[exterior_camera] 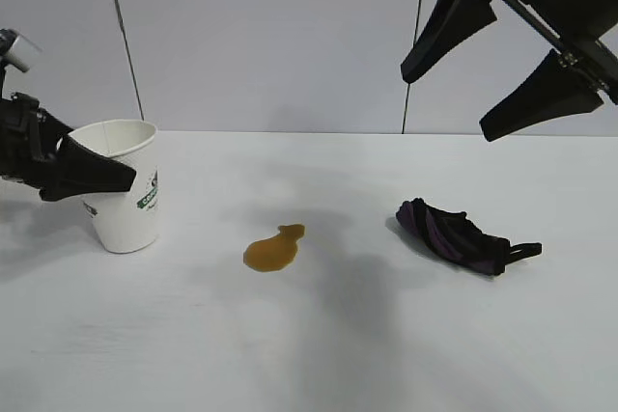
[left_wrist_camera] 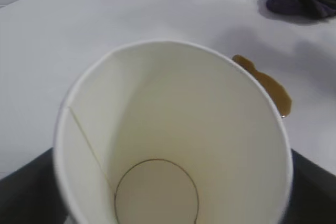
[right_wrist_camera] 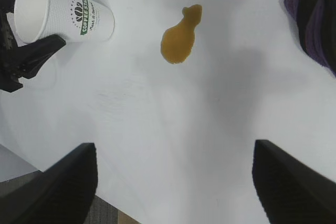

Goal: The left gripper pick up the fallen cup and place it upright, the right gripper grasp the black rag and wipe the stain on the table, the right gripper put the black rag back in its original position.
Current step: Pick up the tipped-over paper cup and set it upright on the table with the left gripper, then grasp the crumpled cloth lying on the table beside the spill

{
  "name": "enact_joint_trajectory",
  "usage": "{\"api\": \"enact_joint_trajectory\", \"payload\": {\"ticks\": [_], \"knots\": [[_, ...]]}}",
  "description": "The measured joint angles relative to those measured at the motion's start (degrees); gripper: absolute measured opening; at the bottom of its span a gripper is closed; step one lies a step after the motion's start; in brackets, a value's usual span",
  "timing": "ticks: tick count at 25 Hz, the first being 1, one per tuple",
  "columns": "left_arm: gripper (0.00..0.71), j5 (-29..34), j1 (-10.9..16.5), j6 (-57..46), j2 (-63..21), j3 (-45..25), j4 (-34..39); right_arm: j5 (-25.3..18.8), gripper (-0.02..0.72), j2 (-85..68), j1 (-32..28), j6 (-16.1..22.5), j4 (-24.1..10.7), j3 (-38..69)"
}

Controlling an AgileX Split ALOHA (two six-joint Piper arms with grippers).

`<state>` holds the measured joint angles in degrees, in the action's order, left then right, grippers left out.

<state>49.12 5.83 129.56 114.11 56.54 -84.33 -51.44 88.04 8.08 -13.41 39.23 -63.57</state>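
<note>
The white cup with a green logo stands upright on the table at the left. My left gripper is open around its upper half, one finger in front and one behind; the left wrist view looks down into the cup. The amber stain lies mid-table, right of the cup. Further right, the black rag with purple stripes lies flat with its strap out. High above the rag, my right gripper hangs open and holds nothing. Its wrist view shows the stain, the cup and part of the rag.
A grey panelled wall stands behind the table. White tabletop runs between cup, stain and rag and along the front. The table's edge shows in the right wrist view.
</note>
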Motion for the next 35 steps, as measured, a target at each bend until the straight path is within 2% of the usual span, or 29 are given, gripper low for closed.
{"api": "enact_joint_trajectory", "payload": {"ticks": [12, 22, 29, 35], "knots": [[0.632, -4.6, 0.0, -14.8, -6.9, 0.0, 16.5, 0.0, 0.557, 0.0, 0.0, -0.4, 0.0, 0.0], [0.632, -4.4, 0.0, -37.5, -17.7, 0.0, 30.8, 0.0, 0.557, 0.0, 0.0, -0.8, 0.0, 0.0], [0.632, -0.1, 0.0, -57.0, -32.4, 0.0, 33.5, 0.0, 0.557, 0.0, 0.0, -1.0, 0.0, 0.0], [0.630, 8.2, 0.0, -63.2, -47.7, 0.0, 33.8, 0.0, 0.557, 0.0, 0.0, -1.0, 0.0, 0.0]]}}
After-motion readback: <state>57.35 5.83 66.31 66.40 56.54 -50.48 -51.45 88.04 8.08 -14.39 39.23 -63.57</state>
